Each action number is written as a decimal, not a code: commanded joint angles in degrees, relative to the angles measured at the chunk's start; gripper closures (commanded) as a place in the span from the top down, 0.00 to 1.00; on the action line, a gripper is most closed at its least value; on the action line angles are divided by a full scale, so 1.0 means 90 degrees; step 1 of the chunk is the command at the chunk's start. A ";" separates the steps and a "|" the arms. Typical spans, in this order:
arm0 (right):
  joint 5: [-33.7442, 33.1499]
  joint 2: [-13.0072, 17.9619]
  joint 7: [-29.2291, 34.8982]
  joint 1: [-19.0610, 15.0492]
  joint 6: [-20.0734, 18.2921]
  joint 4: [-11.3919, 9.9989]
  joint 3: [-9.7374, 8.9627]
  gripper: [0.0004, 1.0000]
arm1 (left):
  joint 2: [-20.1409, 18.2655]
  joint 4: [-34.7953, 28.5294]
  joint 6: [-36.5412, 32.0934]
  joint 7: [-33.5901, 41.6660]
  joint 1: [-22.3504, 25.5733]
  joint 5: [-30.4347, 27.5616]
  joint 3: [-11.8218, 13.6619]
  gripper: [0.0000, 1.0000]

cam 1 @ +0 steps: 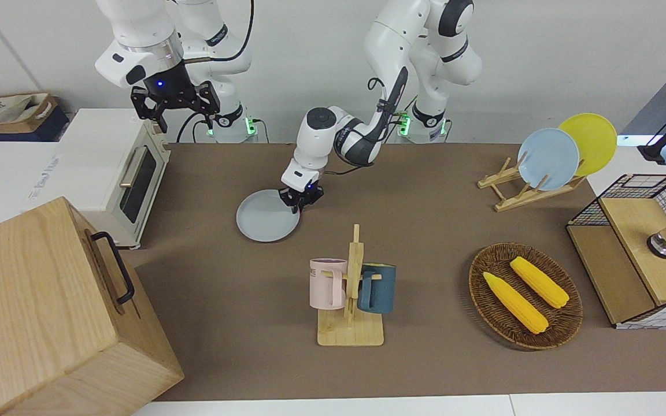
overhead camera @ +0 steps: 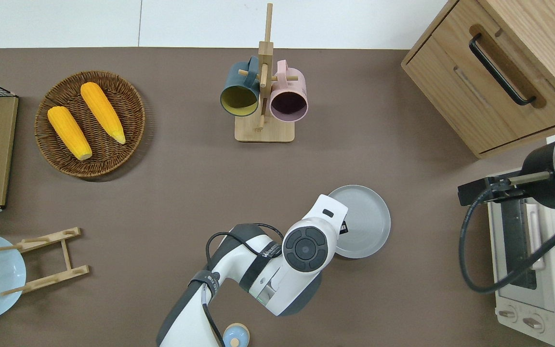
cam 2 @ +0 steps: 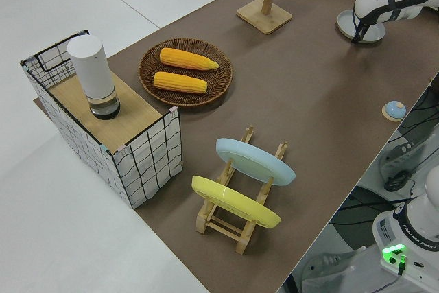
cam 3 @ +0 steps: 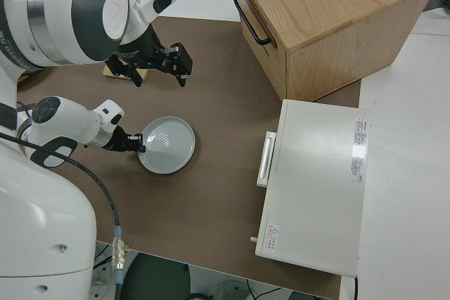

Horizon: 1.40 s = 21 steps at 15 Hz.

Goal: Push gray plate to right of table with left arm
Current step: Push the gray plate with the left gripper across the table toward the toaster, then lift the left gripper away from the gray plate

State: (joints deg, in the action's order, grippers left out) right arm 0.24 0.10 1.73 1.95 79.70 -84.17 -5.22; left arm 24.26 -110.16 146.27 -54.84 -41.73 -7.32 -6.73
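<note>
The gray plate [cam 1: 263, 222] [overhead camera: 366, 219] [cam 3: 172, 149] lies flat on the brown table [cam 1: 425, 231], nearer to the robots than the mug rack and between it and the toaster oven. My left gripper [cam 1: 299, 207] [cam 3: 140, 144] is down at the plate's rim, on the edge that faces the left arm's end of the table. In the overhead view the left wrist covers that edge of the plate. The right arm is parked, and its gripper [cam 1: 185, 118] [cam 3: 162, 75] is open and holds nothing.
A wooden mug rack [cam 1: 350, 289] holds a pink and a dark blue mug. A white toaster oven [cam 1: 119, 167] and a wooden cabinet [cam 1: 50, 306] fill the right arm's end. A corn basket [cam 1: 524, 294], a plate rack [cam 1: 526, 185] and a wire shelf [cam 1: 633, 248] stand toward the left arm's end.
</note>
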 commanded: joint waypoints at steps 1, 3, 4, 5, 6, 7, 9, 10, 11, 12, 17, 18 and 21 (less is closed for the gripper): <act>0.0051 0.0048 -0.0006 -0.0070 -0.0076 -0.0004 -0.0035 0.98 | 0.0225 0.0150 -0.0138 -0.0079 -0.0099 -0.0007 0.0093 0.99; 0.0051 0.0048 -0.0016 -0.0070 -0.0076 0.0006 -0.0035 0.98 | 0.0031 0.0150 -0.0431 -0.0030 -0.0031 -0.0007 0.0122 0.99; 0.0051 0.0048 -0.0007 -0.0070 -0.0076 -0.0004 -0.0035 0.98 | -0.0077 0.0150 -0.0519 -0.0021 -0.0021 -0.0017 0.0142 0.99; 0.0051 0.0048 -0.0016 -0.0070 -0.0076 -0.0004 -0.0035 0.98 | -0.0203 0.0140 -0.0636 -0.0001 0.0008 -0.0017 0.0161 0.99; 0.0051 0.0048 -0.0007 -0.0070 -0.0076 -0.0004 -0.0035 0.98 | -0.0301 0.0150 -0.0802 0.0057 0.0066 -0.0017 0.0171 0.99; 0.0051 0.0048 -0.0016 -0.0070 -0.0076 -0.0004 -0.0035 0.98 | -0.0428 0.0150 -0.0958 0.0154 0.0173 -0.0017 0.0171 0.99; 0.0051 0.0048 -0.0016 -0.0070 -0.0076 0.0006 -0.0035 0.98 | -0.0653 0.0140 -0.1338 0.0515 0.0388 -0.0027 0.0162 0.99; 0.0051 0.0048 -0.0016 -0.0070 -0.0076 0.0006 -0.0035 0.98 | -0.0770 0.0140 -0.1514 0.0700 0.0495 -0.0027 0.0171 0.99; 0.0051 0.0048 -0.0007 -0.0070 -0.0076 -0.0004 -0.0035 0.98 | -0.0878 0.0140 -0.1661 0.0876 0.0622 -0.0056 0.0162 0.99; 0.0051 0.0048 -0.0016 -0.0070 -0.0076 -0.0004 -0.0035 0.98 | -0.0966 0.0140 -0.1808 0.1033 0.0730 -0.0056 0.0171 0.99; 0.0051 0.0048 -0.0016 -0.0070 -0.0076 0.0006 -0.0035 0.98 | -0.1434 0.0131 -0.2862 0.1980 0.1325 -0.0066 0.0171 0.99; 0.0051 0.0048 -0.0007 -0.0070 -0.0076 -0.0004 -0.0035 0.98 | -0.1542 0.0131 -0.3086 0.2194 0.1491 -0.0066 0.0171 0.99; 0.0051 0.0048 -0.0007 -0.0070 -0.0076 -0.0004 -0.0035 0.98 | -0.2049 0.0131 -0.3945 0.2984 0.2174 -0.0075 0.0171 0.99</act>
State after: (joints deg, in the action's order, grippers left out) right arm 0.24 0.10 1.73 1.95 79.70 -84.17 -5.22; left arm 9.93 -108.22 115.97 -33.51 -26.52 -7.32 -4.81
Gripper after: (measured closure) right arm 0.013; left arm 0.009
